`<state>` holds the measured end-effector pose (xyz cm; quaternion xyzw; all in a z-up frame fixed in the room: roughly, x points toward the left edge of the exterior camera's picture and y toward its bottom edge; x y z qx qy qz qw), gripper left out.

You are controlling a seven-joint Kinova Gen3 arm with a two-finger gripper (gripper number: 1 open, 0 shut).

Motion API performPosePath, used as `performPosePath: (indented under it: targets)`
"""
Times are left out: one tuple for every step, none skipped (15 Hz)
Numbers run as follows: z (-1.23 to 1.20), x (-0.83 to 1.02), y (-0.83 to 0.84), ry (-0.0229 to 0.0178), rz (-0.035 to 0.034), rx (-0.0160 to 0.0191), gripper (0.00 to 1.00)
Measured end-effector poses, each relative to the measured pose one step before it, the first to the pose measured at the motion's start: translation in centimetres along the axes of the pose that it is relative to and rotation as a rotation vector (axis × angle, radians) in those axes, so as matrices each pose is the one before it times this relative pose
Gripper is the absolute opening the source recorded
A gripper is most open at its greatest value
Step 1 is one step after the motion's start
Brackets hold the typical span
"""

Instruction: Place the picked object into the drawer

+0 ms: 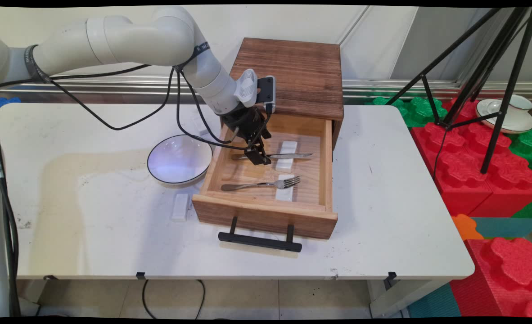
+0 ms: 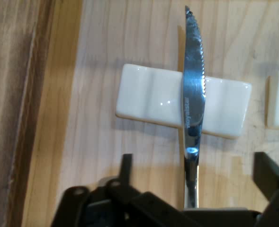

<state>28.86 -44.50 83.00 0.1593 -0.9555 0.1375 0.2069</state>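
Observation:
My gripper [image 1: 257, 155] reaches down into the open wooden drawer [image 1: 212, 177], over the handle end of a steel knife [image 1: 288, 156]. The knife's blade lies across a white ceramic rest [image 1: 286, 146]. In the hand view the knife [image 2: 192, 94] runs up the middle over the rest [image 2: 148, 97]. The gripper [image 2: 194, 161] is open, its fingers [image 2: 126, 165] standing wide on either side of the handle without touching it. A fork [image 1: 266, 183] lies nearer the drawer's front on a second rest [image 1: 285, 192].
The drawer sticks out of a dark wooden box [image 1: 293, 76], its black handle [image 1: 259, 240] toward the table's near edge. A white bowl [image 1: 179, 158] sits left of the drawer, with a third white rest [image 1: 181, 207] beside it. Tripod legs [image 1: 495, 90] and foam blocks [image 1: 486, 171] stand at right.

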Motion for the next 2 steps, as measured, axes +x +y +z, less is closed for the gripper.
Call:
performPosePath:
  targets:
    - [-0.001,0.015,-0.003,0.00132,-0.00144,0.00043,1.00]
    - [-0.007,0.028,0.014,0.00133,-0.00202,0.00026,1.00]
